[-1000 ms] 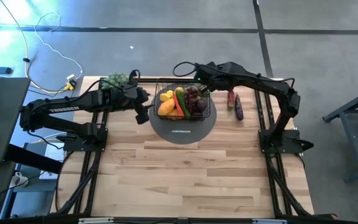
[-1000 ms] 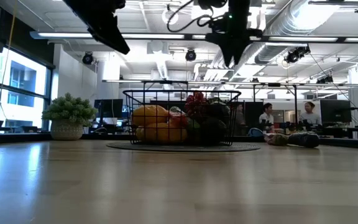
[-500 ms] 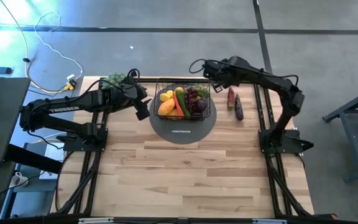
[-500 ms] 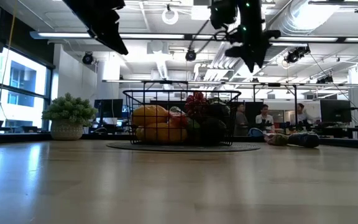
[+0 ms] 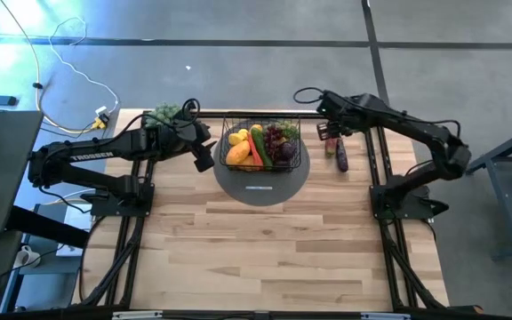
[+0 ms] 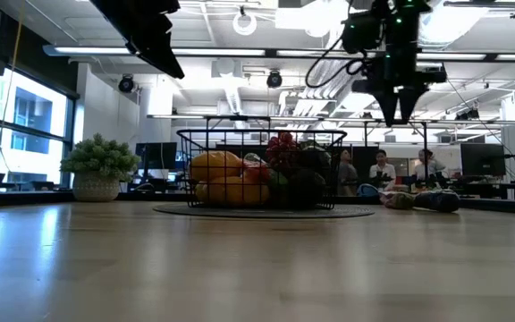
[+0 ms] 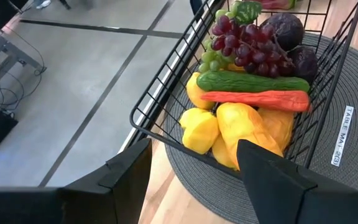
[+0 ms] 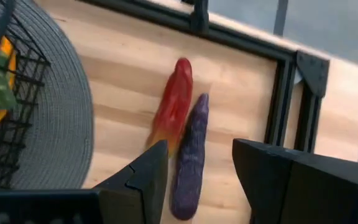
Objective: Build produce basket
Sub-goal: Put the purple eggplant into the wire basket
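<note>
From above, the right gripper [image 5: 327,131] has swung away from over the basket [image 5: 262,146] and now hangs to the basket's right, above the two pieces left on the bare wood, a red one [image 5: 331,140] and a purple one [image 5: 341,158] lying side by side; its fingers stand apart with nothing between them, so I judge a drop-off is done and the next pick is being lined up. The left gripper [image 5: 204,149] has barely moved, waiting just left of the basket, fingers parted and empty. The basket sits on the grey mat [image 5: 265,188] at the far middle of the table [image 5: 265,249], and a pale green bushy cluster [image 5: 164,115] stands at the far left. In the low view the right gripper [image 6: 398,107] hangs high, right of the basket [image 6: 262,170], with the remaining pieces [image 6: 418,200] lying low beyond; people sit in the room behind. The left wrist view shows the load: lemons [image 7: 199,127], mango [image 7: 253,130], carrot [image 7: 253,99], cucumber [image 7: 253,82], grapes [image 7: 247,46]. In the right wrist view the red piece [image 8: 174,106] and purple piece [image 8: 190,155] touch each other near the table's right frame rail [image 8: 278,106], which may crowd the approach.
</note>
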Robot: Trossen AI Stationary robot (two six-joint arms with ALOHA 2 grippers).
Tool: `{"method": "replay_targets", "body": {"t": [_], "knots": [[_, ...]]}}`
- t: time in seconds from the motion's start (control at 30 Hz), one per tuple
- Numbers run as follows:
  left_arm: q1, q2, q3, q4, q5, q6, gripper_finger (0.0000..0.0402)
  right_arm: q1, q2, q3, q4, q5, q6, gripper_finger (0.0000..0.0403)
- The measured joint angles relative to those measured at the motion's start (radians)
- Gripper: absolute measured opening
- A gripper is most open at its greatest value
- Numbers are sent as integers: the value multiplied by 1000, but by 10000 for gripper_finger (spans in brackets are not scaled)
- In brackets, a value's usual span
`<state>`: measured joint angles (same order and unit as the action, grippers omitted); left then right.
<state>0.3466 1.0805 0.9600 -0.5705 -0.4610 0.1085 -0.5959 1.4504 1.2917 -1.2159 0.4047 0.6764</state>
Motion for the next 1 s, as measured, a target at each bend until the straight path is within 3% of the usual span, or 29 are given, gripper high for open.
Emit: {"method": "replay_targets", "body": {"t": [0.43, 0.63, 1.0], "knots": [[0, 0, 0, 0, 0, -22, 227, -76, -71, -148, 51, -89, -23, 165], [0, 0, 0, 0, 1, -54, 227, -113, -71, -208, 73, -145, -22, 191], [0, 0, 0, 0, 1, -79, 227, -195, -70, -379, 278, -243, -22, 204]]}}
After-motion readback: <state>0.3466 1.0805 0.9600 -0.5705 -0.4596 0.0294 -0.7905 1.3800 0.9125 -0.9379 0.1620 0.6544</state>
